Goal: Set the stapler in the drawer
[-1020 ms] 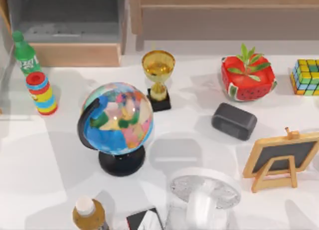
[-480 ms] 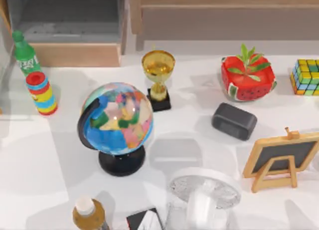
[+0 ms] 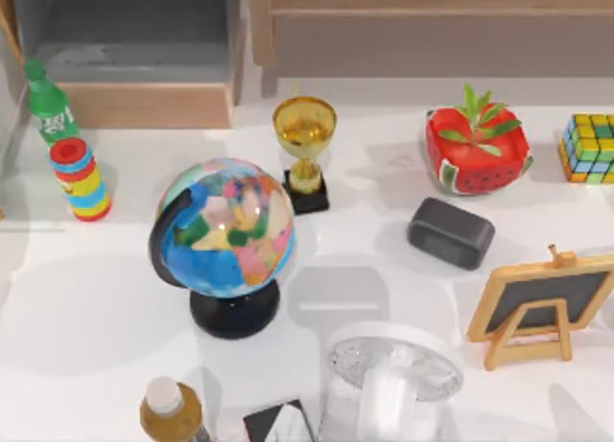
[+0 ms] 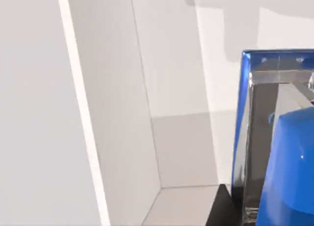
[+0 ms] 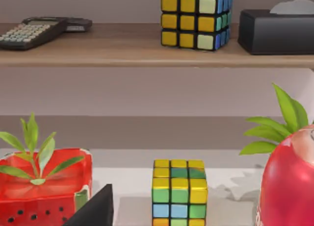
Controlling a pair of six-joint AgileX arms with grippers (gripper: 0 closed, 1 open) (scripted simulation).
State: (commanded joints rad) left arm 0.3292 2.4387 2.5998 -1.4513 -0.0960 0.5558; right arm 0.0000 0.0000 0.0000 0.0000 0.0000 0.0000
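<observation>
1. Up close in the left wrist view, the stapler (image 4: 287, 167) fills the corner, bright blue with a shiny metal strip. It looks carried by my left arm, but only a dark fingertip of the pincer is in shot, so I can't tell whether it's clamped.
2. Behind the stapler are pale flat walls meeting at a corner. My guess is that's the inside of the drawer (image 3: 144, 104), which would mean the stapler is at or over it. Can't confirm from this angle.
3. From above, at the near counter (image 3: 58, 317) edge, sit a clear jar and a brown bottle, then the globe (image 3: 223, 233) mid-counter, with the trophy (image 3: 305, 145) just behind.
4. Further back on the left, the rainbow ring stack (image 3: 79, 179) and the green bottle (image 3: 48, 104) stand right by the drawer front. The bottle's label has writing I can't read.
5. Farthest back, the drawer sits pulled open, grey inside showing, so it's ready to take the stapler.
6. Right arm: its wrist view looks at a colour cube (image 5: 179, 192), a watermelon pot and a shelf with a calculator. Looks parked; pincer state unknown.
</observation>
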